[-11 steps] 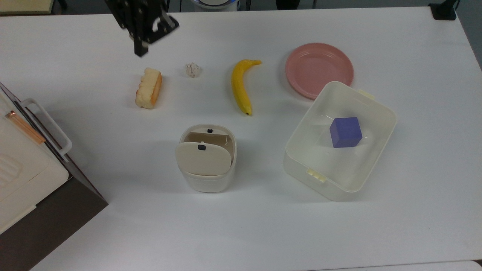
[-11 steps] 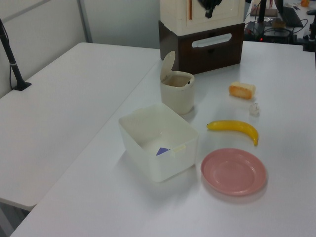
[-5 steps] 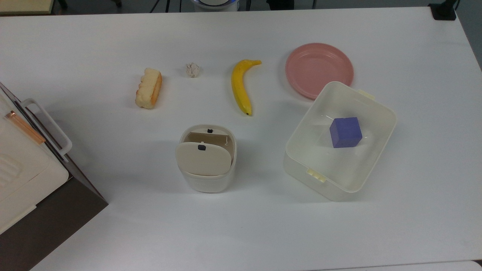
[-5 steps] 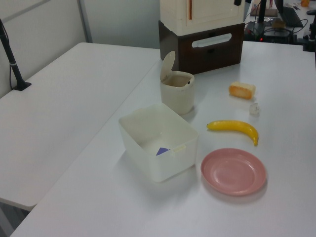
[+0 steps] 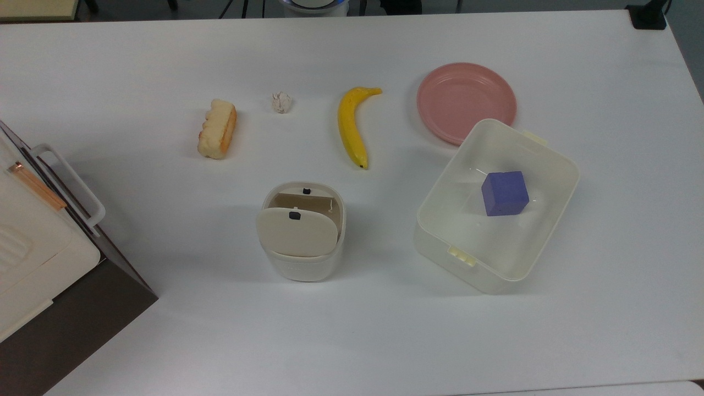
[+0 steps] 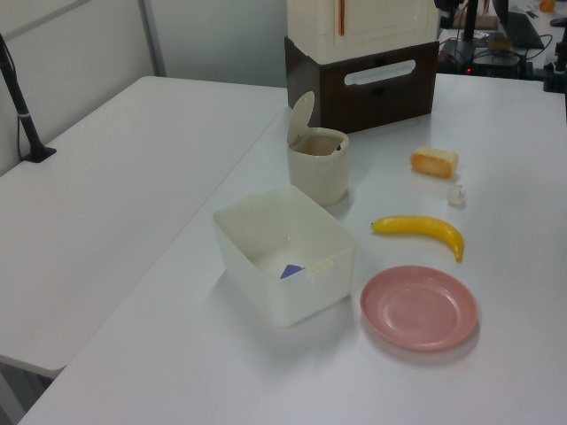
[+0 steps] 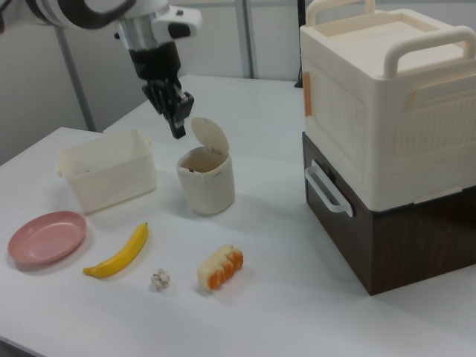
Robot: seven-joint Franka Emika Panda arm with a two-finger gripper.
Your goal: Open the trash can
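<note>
The trash can (image 5: 301, 263) is a small cream-white bin near the table's middle, also seen in the left view (image 6: 319, 177) and the right view (image 7: 207, 186). Its beige lid (image 7: 210, 134) stands tilted up on its hinge, and the brown inside (image 5: 305, 202) shows. A small black button (image 5: 306, 191) sits at the rim. My gripper (image 7: 178, 128) hangs in the air above the table, just to the right view's left of the raised lid. It touches nothing, and its black fingers are shut with nothing between them.
Across the table lie a piece of bread (image 5: 218, 128), a crumpled paper ball (image 5: 281, 102), a banana (image 5: 352, 126) and a pink plate (image 5: 466, 100). A translucent tub (image 5: 542, 165) holds a purple cube (image 5: 504, 192). A cream box on a brown base (image 7: 387, 134) stands at the top view's left.
My gripper moved out of the top view's upper left and along the left view's top edge. The trash can's lid stayed up and nothing on the table moved.
</note>
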